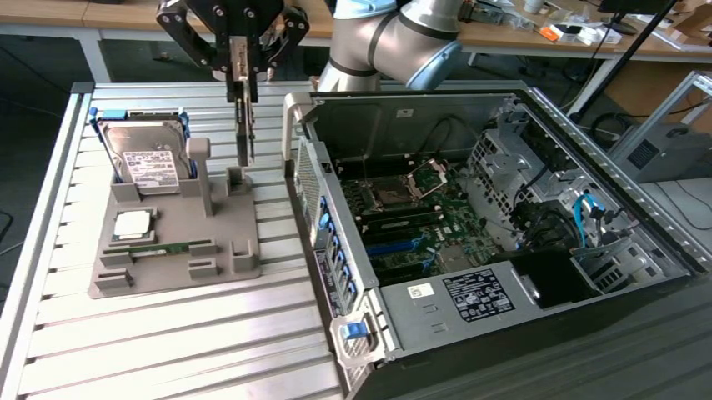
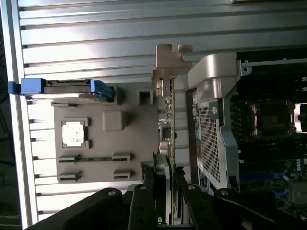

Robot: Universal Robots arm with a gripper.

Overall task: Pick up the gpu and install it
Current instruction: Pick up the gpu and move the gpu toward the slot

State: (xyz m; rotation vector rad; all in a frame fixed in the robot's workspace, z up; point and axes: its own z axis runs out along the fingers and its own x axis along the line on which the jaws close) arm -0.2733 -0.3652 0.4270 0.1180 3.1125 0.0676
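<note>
pincer (image 1: 243,77) clamped on top edge of gpu (image 1: 243,129), card hanging upright beneath it, above grey holder (image 1: 228,237)

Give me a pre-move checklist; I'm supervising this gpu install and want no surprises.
1. The gripper is shut on the gpu: ok.
2. The gpu hangs upright: ok.
3. The gpu is lifted clear of the gray holder: cannot tell, its lower edge is close above it.
4. The computer case is open, motherboard exposed: ok.
5. The gpu is seated in the motherboard: not ok, it is outside the case.
</note>
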